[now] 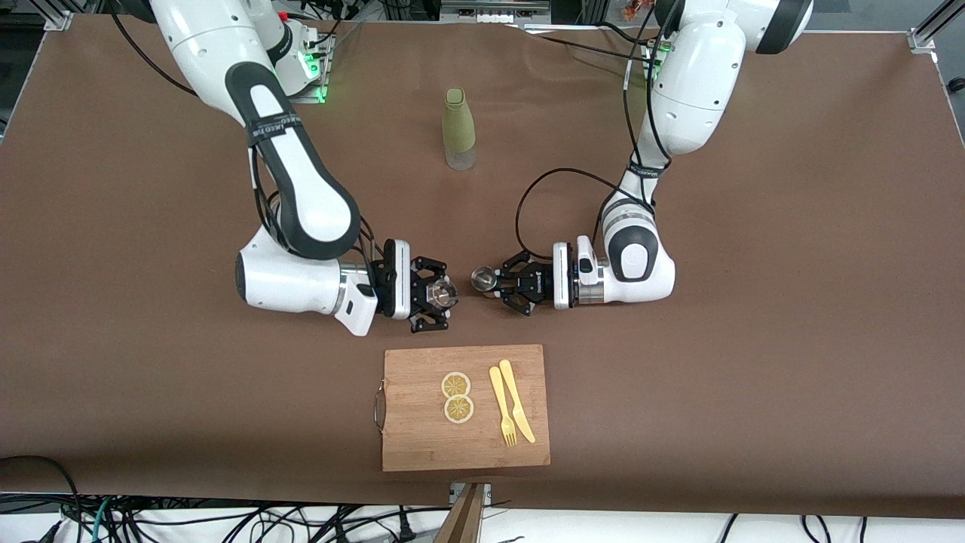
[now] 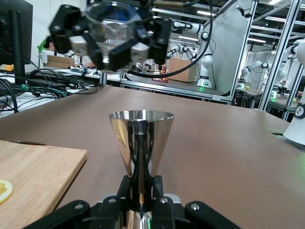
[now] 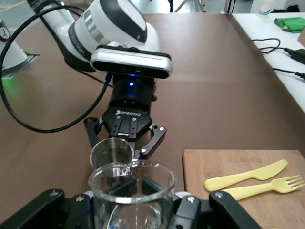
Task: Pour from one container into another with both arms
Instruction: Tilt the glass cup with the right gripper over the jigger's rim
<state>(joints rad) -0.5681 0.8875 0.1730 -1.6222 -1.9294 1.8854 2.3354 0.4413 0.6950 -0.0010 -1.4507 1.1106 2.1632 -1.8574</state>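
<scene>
Two containers face each other over the brown counter: a clear glass cup held in the right gripper, and a shiny metal jigger held in the left gripper. Both sets of jaws are closed around what they carry, and the two rims sit near one another without touching. In the right wrist view the glass cup stands in the foreground with the jigger just past it. Nearer the front camera lies a wooden cutting board bearing two lemon slices, a yellow fork and a yellow knife. Farther from the camera, between the arms' bases, stands a green bottle, upright.
</scene>
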